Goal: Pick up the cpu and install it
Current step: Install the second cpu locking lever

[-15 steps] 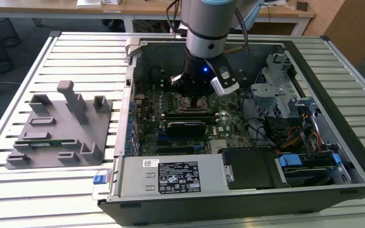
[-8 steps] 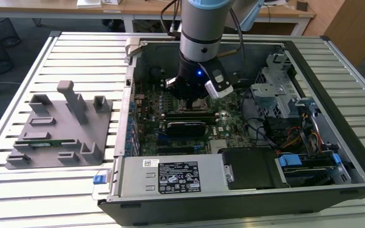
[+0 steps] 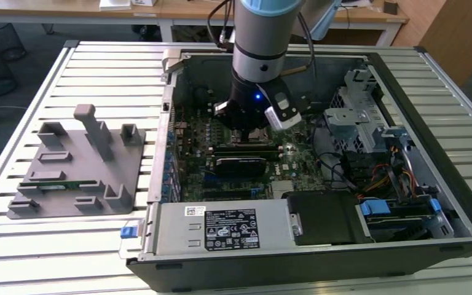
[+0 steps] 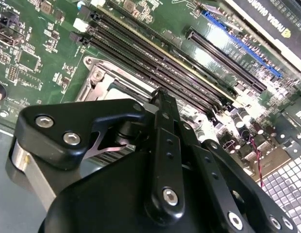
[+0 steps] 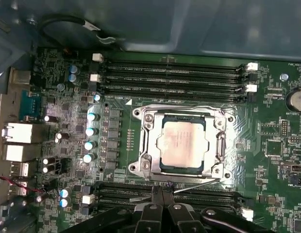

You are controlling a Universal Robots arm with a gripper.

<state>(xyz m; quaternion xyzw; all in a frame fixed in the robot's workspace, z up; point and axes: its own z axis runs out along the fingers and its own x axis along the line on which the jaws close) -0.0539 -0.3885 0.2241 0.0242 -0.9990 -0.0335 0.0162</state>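
Above the cpu (image 5: 183, 143) the way is open, its silver top uncovered inside the metal socket frame (image 5: 145, 145). Rows of memory slots (image 5: 172, 77) flank the socket on two sides, capacitors (image 5: 91, 131) stand on a third, and the gripper (image 5: 162, 194) sits just over the near slots. In the exterior view, the case wall (image 3: 169, 123) and drive cage (image 3: 359, 117) hem in the motherboard.

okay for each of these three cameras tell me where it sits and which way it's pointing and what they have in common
Exterior view: off the arm, raised, looking down at the open computer case on the slatted table; the arm reaches down into it.
First wrist view: on the arm, looking down at the motherboard; the cpu lies in its socket, the gripper at the picture's edge.
Second wrist view: on the arm, looking low across the board, the gripper's black linkage in front.
Shared: both wrist views show the memory slots beside the socket.
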